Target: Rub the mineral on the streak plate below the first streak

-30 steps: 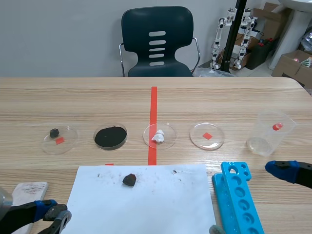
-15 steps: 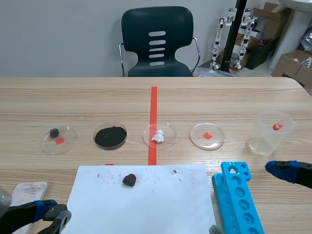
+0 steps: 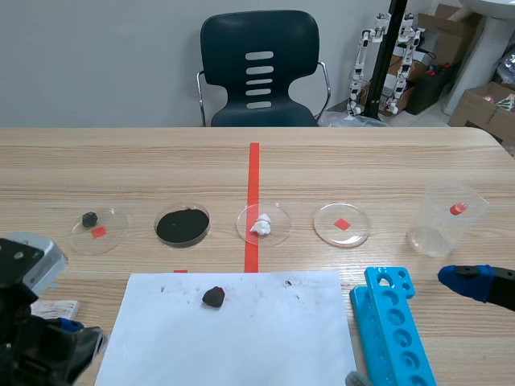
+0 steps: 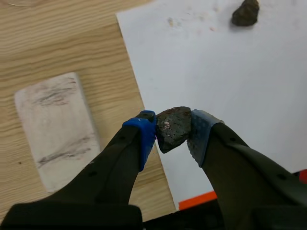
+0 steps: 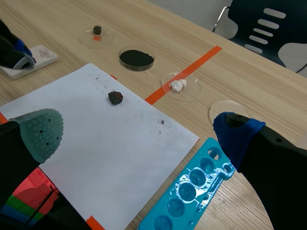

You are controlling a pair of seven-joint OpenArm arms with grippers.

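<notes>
My left gripper [image 4: 171, 136] is shut on a dark, rough mineral [image 4: 172, 125], held above the edge of the white paper [image 4: 230, 81]. Just beside it lies the white streak plate [image 4: 55, 129], which bears two grey streaks, one near its far end and one near its near end. In the scene view the left gripper [image 3: 79, 339] sits low at the left, and the arm hides most of the streak plate [image 3: 55, 308]. A second dark mineral [image 3: 213, 297] lies on the paper [image 3: 241, 338]. My right gripper [image 5: 139, 134] is open and holds nothing, by the blue tube rack.
Several petri dishes stand in a row: one with a small dark stone [image 3: 97, 227], one with black powder [image 3: 183, 225], one with white lumps [image 3: 263, 223], and an empty one [image 3: 342, 223]. A clear beaker [image 3: 449, 217] and a blue tube rack [image 3: 392, 326] are at the right.
My left arm has come down and swung in over the streak plate, now covering most of it in the scene view. The right arm has not moved.
</notes>
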